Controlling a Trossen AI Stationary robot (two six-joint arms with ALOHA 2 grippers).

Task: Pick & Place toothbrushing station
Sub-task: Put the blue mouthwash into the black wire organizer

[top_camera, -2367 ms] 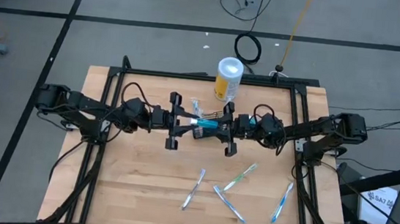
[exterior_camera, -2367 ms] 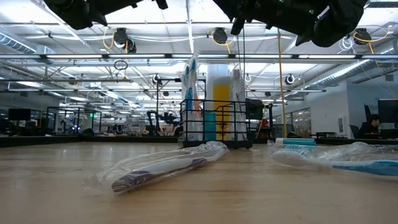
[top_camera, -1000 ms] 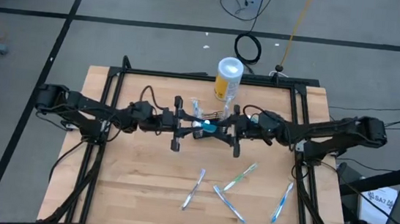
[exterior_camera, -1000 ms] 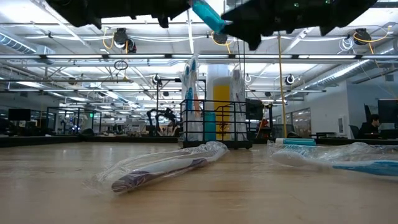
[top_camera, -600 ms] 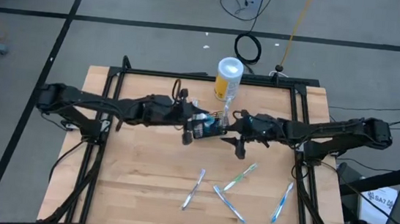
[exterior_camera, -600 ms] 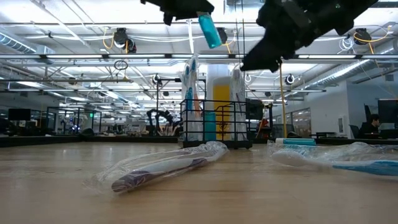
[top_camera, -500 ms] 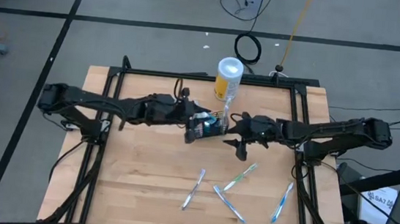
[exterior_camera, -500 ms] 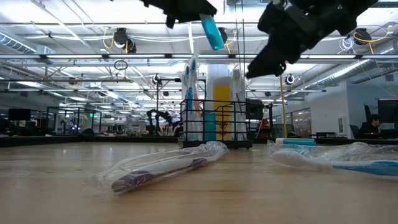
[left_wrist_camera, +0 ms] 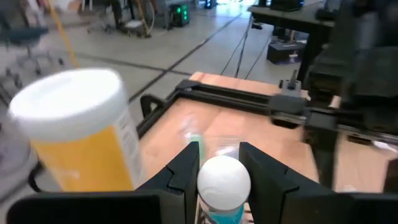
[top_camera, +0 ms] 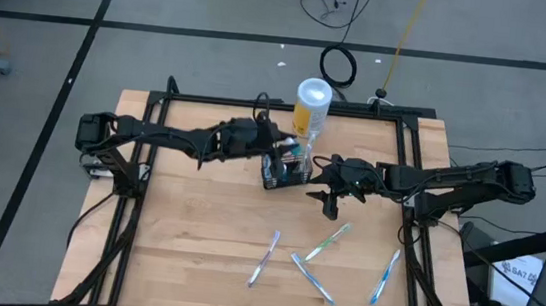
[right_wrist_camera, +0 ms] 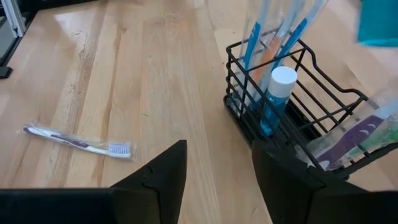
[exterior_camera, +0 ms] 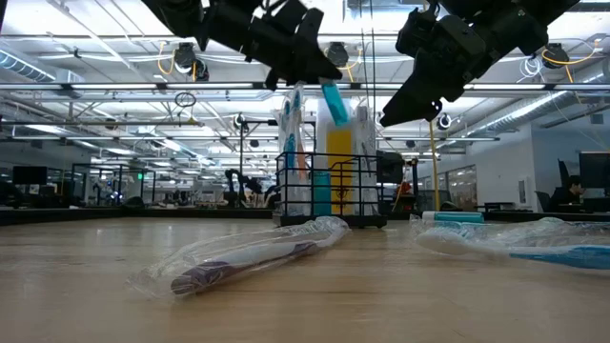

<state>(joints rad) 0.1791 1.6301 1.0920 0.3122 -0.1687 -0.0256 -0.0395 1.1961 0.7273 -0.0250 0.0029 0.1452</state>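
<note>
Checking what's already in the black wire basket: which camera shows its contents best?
The right wrist view: the black wire basket shows wrapped toothbrushes and a white-capped tube standing inside. The high view shows the basket small, partly under the left hand. The low view shows only its side. The left wrist view does not clearly show it.

A large open-plan robotics lab or industrial workspace. Exposed ceiling trusses carry pipes and round hanging lamps, rows of workbenches recede behind, cables lie on a grey taped floor, and the wooden table sits in a black metal frame.
</note>
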